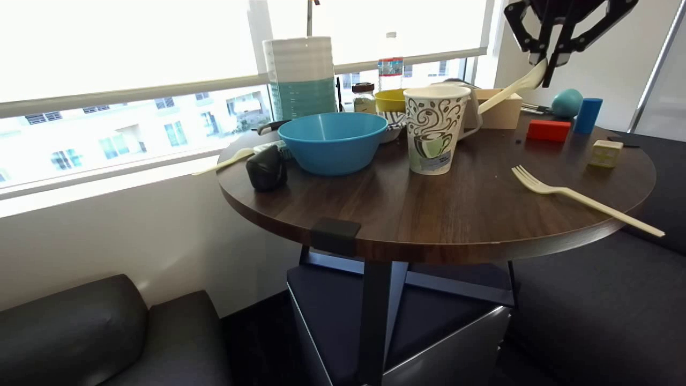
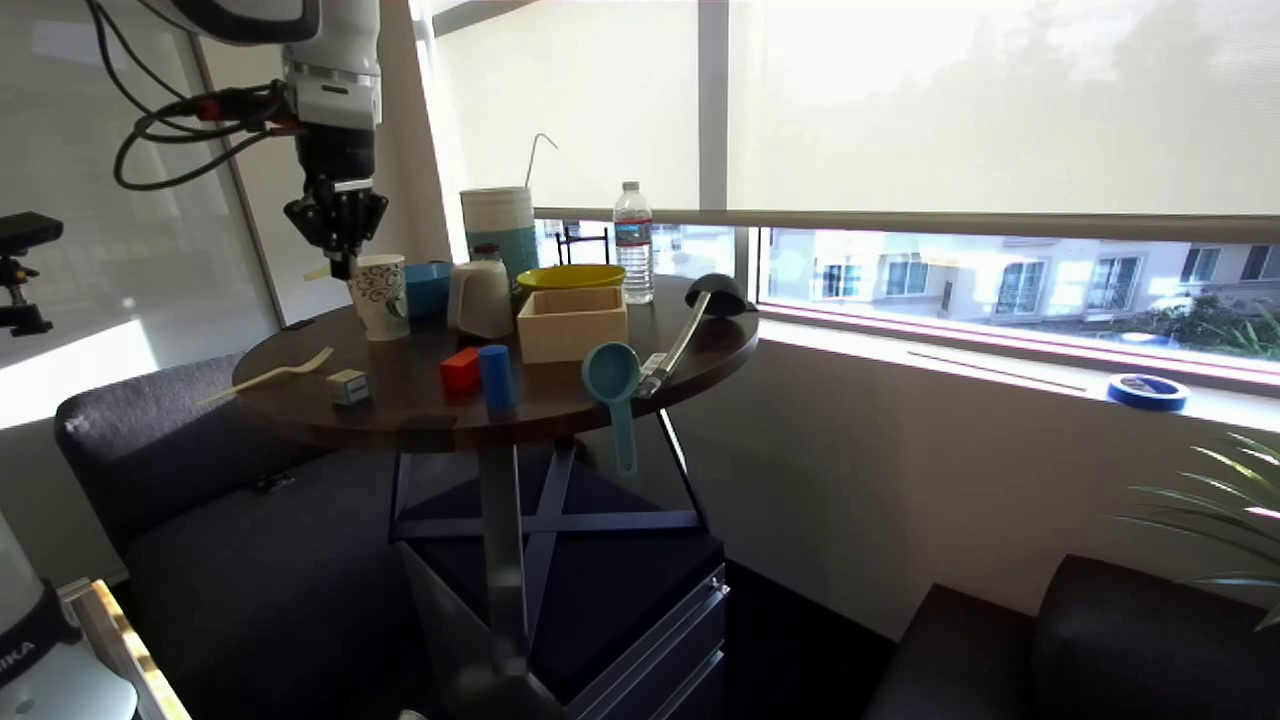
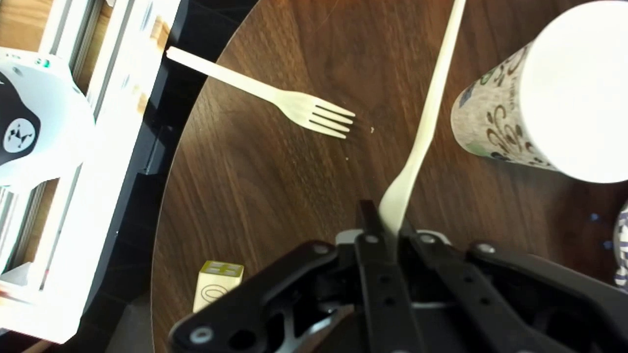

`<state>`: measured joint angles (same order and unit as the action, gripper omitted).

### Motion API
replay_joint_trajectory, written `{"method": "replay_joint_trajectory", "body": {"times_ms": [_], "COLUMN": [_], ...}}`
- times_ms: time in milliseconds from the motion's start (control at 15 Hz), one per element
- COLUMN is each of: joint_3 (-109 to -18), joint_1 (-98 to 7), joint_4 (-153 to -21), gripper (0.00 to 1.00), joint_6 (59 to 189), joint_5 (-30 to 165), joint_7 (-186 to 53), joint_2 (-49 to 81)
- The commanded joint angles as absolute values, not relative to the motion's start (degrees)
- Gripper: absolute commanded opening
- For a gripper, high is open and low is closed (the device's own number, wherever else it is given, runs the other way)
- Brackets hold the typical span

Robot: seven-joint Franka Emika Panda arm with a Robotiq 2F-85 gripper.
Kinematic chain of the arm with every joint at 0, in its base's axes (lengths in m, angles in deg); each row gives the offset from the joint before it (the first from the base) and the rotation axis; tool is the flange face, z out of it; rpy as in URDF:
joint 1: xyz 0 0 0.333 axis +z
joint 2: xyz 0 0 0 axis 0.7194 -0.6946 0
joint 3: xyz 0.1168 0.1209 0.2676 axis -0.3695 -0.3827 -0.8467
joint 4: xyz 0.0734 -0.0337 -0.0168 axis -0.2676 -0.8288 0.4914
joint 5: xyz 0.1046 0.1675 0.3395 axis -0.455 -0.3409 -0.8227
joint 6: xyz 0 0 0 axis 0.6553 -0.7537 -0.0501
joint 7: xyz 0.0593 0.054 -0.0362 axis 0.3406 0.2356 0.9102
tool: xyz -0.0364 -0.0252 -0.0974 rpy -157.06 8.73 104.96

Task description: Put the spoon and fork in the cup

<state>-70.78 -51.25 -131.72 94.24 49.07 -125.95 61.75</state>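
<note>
My gripper [image 1: 547, 67] is shut on the bowl end of the pale beige spoon [image 1: 512, 90] above the table. In the wrist view the spoon [image 3: 427, 122] slants away from the fingers [image 3: 387, 218], its thin handle passing beside the cup, apart from it. The cup [image 1: 433, 131], white with scribbled patterns, stands upright; in the wrist view its white inside [image 3: 584, 93] shows nothing in it. The pale fork [image 1: 568, 193] lies on the table, prongs towards the cup side, handle past the table edge; it also shows in the wrist view [image 3: 274, 95].
A blue bowl [image 1: 332, 142] and a black object [image 1: 267, 169] stand beyond the cup, with another pale utensil [image 1: 236, 160] at the table edge. A white mug [image 2: 480, 300], wooden box [image 2: 572, 340], red block [image 2: 461, 369], blue cylinder [image 2: 496, 378] and small cube [image 2: 349, 387] stand nearby.
</note>
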Motion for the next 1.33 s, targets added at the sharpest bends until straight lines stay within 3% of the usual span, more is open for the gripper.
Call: {"method": "replay_joint_trajectory", "body": {"times_ms": [0, 1267], "joint_3": [-72.33, -87.5], "joint_1": [-51.97, -50.21], "joint_4": [-129.73, -131.77], "gripper": [0.02, 0.02], "joint_6": [94.12, 120.35], "joint_5": [52.08, 90.53], "joint_7": [-127.87, -134.2], "joint_2": [62.59, 62.11]}}
